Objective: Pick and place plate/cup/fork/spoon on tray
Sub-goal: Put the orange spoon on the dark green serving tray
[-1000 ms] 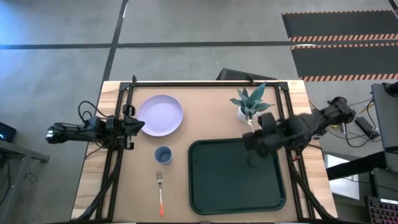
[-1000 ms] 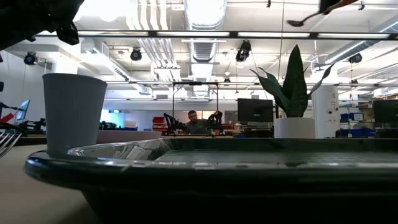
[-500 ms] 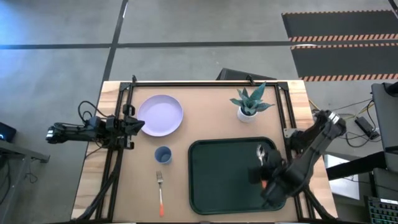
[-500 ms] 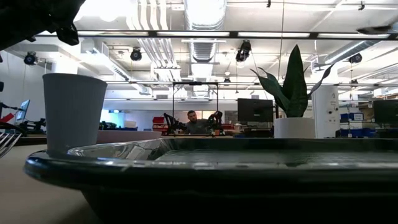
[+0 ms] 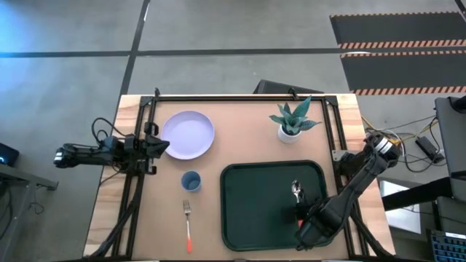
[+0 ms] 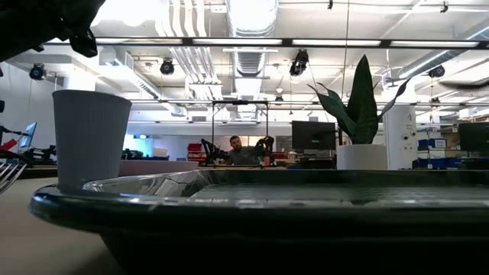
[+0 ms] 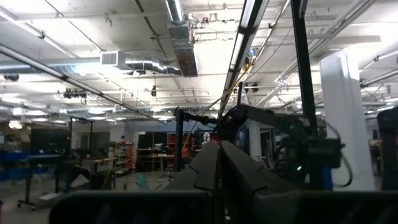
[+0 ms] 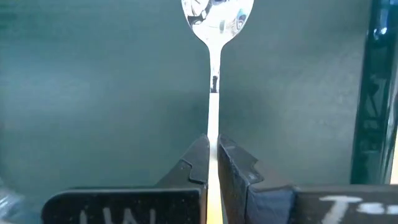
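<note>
My right gripper (image 5: 299,209) (image 8: 213,146) hovers over the dark green tray (image 5: 247,218), shut on the spoon (image 5: 295,191), whose silver bowl (image 8: 217,14) points toward the table's far edge. The lavender plate (image 5: 188,135), the blue cup (image 5: 191,180) and the fork (image 5: 188,223) lie on the bare table left of the tray. My left gripper (image 5: 162,146) (image 7: 219,168) waits shut at the table's left edge, beside the plate, touching nothing. My right gripper pinches the spoon between its two fingers on the slim shaft (image 8: 213,124), just behind the metal neck. The fingers come steeply from above and the spoon sticks out past their ends. The bowl is over the tray floor; whether it touches the tray, I cannot tell.
A white pot with a green plant (image 5: 290,121) stands just beyond the tray's far right corner. Black frame rails (image 5: 138,189) run along both table sides. In the low view the cup (image 6: 92,137) and the tray's rim (image 6: 229,200) fill the foreground.
My right gripper has carried the spoon from beside the plant toward the table's near edge and downward, ending low over the tray's right part. It turned while moving, and the spoon now points toward the far edge. It stayed shut on the spoon.
</note>
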You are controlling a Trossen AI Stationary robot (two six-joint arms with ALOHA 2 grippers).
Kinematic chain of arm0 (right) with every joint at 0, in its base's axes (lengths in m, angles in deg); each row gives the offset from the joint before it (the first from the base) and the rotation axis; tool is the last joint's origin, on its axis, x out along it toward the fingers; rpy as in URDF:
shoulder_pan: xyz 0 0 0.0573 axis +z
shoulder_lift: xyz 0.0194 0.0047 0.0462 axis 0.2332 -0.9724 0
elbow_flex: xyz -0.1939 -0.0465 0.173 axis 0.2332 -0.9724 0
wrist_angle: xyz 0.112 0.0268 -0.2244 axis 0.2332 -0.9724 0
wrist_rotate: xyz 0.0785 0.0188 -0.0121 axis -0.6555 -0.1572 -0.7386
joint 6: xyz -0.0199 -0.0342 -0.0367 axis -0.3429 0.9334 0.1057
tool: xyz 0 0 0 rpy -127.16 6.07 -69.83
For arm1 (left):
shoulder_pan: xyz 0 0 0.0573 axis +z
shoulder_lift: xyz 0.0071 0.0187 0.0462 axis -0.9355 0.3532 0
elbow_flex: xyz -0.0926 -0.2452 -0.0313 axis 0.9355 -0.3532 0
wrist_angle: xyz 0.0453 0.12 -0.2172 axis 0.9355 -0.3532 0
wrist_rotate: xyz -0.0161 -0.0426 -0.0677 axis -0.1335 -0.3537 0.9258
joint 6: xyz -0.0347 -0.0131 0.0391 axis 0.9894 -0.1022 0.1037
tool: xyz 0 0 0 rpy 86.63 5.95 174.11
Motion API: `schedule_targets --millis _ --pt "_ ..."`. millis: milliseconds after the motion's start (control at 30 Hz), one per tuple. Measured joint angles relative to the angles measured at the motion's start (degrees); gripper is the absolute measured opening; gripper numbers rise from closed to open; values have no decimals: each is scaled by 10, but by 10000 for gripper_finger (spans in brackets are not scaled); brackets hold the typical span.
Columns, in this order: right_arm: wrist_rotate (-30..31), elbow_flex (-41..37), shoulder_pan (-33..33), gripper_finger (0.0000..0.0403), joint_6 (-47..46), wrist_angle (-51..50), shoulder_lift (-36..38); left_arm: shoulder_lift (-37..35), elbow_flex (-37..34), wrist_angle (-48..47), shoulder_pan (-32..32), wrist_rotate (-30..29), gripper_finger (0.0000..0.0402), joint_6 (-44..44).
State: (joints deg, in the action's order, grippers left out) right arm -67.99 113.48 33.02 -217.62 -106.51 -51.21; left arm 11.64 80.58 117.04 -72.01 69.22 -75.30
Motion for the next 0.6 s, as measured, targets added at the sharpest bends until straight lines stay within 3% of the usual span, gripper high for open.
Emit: schedule_targets --millis 367,600 --pt "-26 -241 1 8 -5 126 152 0 0 -5 0 0 0 1" --pt "-53 -361 4 8 -13 262 184 0 0 -5 0 0 0 1"
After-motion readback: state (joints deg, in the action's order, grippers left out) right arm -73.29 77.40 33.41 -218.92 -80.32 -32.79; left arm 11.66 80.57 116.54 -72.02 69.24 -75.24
